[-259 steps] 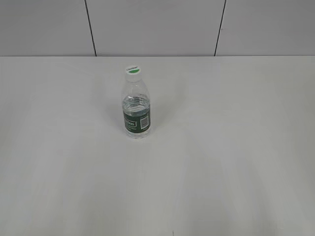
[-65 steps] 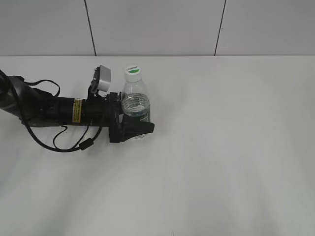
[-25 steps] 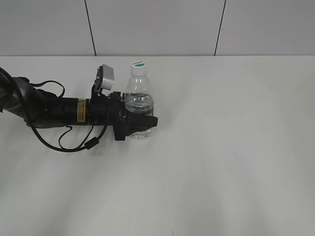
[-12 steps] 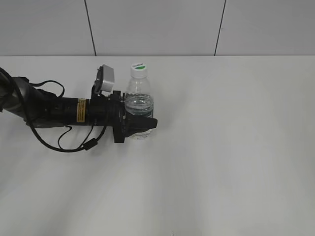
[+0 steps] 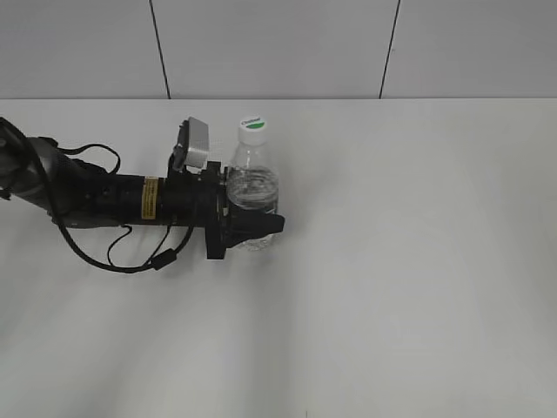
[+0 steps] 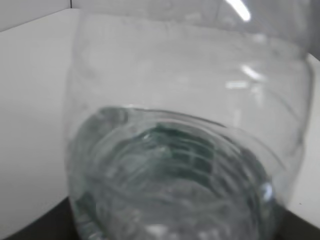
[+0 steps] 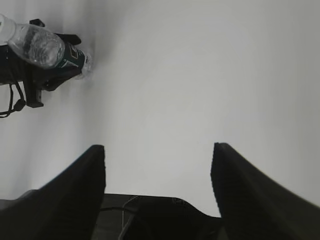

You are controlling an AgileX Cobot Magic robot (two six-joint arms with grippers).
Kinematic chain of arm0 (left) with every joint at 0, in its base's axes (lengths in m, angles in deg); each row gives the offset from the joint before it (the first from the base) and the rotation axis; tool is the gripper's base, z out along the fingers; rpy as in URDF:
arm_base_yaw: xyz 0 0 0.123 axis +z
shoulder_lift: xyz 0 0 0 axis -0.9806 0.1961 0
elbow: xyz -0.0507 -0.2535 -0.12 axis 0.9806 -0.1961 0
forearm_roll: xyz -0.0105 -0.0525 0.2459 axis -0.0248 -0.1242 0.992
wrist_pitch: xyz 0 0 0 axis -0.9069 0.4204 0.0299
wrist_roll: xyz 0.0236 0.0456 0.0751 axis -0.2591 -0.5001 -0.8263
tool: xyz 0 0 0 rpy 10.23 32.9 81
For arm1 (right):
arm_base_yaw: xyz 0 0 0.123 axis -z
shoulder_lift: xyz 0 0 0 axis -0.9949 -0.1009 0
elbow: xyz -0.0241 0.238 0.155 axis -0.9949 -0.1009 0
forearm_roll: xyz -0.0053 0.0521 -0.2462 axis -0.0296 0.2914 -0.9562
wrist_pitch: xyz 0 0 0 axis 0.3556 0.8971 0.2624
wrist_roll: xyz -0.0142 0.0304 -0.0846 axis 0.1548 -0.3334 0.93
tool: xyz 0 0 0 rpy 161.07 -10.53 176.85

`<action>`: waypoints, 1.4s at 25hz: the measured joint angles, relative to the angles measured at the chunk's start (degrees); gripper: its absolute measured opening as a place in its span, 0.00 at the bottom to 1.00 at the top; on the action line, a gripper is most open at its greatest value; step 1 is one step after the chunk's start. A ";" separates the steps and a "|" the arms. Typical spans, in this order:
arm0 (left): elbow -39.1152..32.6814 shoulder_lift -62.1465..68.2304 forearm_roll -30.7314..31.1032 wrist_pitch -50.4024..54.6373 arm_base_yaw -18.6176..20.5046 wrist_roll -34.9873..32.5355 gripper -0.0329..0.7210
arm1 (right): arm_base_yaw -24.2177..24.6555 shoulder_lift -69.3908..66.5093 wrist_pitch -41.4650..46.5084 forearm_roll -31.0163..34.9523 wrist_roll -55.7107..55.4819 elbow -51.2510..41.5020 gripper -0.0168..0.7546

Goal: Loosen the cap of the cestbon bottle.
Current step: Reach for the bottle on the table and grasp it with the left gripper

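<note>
The cestbon bottle (image 5: 253, 187) stands upright on the white table, clear and ribbed, its green label mostly hidden by the jaws. Its white cap (image 5: 252, 127) with the green mark sits on top. My left gripper (image 5: 252, 225) reaches in from the left and is shut on the bottle's lower body. The left wrist view is filled by the bottle (image 6: 185, 150) pressed close to the camera. My right gripper (image 7: 157, 155) is open and empty over bare table; it is out of the exterior view. The bottle (image 7: 47, 50) and left gripper show small at the top left of the right wrist view.
The white table (image 5: 409, 261) stretches right and forward of the bottle. A grey panelled wall (image 5: 278, 48) rises behind the table's far edge. The left arm's body and cables (image 5: 104, 205) lie low over the table's left side.
The left gripper has shifted the held bottle slightly right and toward the front. The bottle stays upright in the jaws.
</note>
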 joint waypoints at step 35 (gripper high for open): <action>0.04 0.00 1.34 -0.27 -1.17 -1.15 0.59 | -25.12 -45.77 4.58 -9.85 -24.04 41.92 0.69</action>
